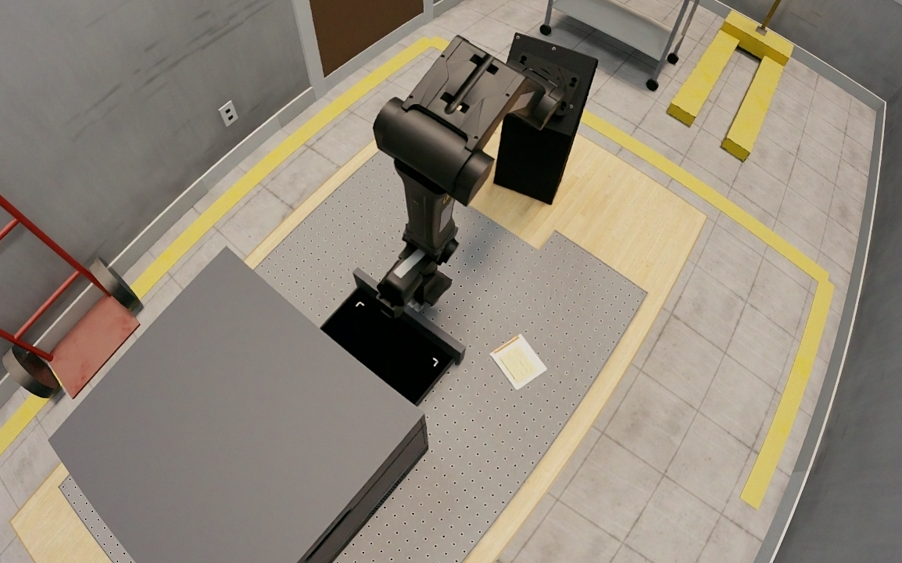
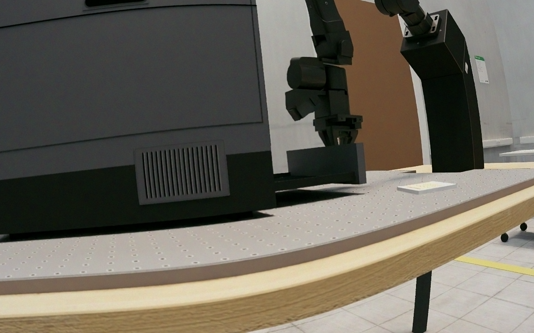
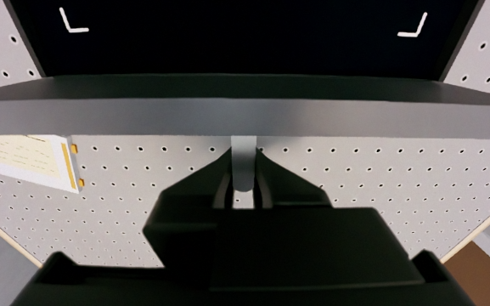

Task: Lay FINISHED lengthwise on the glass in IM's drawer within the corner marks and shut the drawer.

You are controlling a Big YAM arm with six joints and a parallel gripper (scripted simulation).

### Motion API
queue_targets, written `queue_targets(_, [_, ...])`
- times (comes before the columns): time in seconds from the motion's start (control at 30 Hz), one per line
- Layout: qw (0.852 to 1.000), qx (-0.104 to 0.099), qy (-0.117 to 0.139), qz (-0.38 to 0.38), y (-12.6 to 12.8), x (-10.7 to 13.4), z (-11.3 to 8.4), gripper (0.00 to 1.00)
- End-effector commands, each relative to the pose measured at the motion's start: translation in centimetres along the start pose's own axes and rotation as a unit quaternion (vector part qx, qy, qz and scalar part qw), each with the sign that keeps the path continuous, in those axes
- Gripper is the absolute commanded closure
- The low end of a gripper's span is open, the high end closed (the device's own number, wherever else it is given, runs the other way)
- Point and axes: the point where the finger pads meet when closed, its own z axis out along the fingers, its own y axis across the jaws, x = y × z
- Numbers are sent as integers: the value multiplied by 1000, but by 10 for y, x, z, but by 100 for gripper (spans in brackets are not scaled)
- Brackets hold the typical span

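The imager IM (image 1: 244, 420) (image 2: 124, 83) is a big grey box standing upright. Its drawer (image 1: 433, 335) (image 2: 322, 165) (image 3: 143, 116) stands out of the body. Black glass (image 1: 384, 349) (image 3: 245, 42) inside it is bare in view; two white corner marks show in the wrist view, the others are hidden. My gripper (image 1: 416, 306) (image 2: 340, 141) (image 3: 243, 153) is shut on the drawer's grey handle (image 3: 243, 159), at the middle of the outer front face. The cassette FINISHED (image 1: 518, 361) (image 2: 426, 187) (image 3: 25, 159), white with a cream label and an orange strip, lies flat on the board, apart from the drawer.
The perforated grey board (image 1: 580, 301) (image 2: 177, 252) lies on the wooden table (image 1: 664, 209) (image 2: 343, 265). The arm's black pedestal (image 1: 531, 160) (image 2: 447, 120) stands behind the drawer's front side. The cassette lies between the drawer and a long board edge.
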Motion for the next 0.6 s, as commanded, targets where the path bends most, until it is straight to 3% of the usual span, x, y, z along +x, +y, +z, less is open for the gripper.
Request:
queue_targets(0.0, [999, -1, 53, 7, 4, 52, -3, 92])
queue_targets(0.1, [999, -2, 41, 5, 4, 51, -3, 92])
queue_targets(0.17, [999, -1, 53, 7, 4, 58, -4, 92])
queue_targets(0.57, [999, -1, 53, 7, 4, 58, -4, 92])
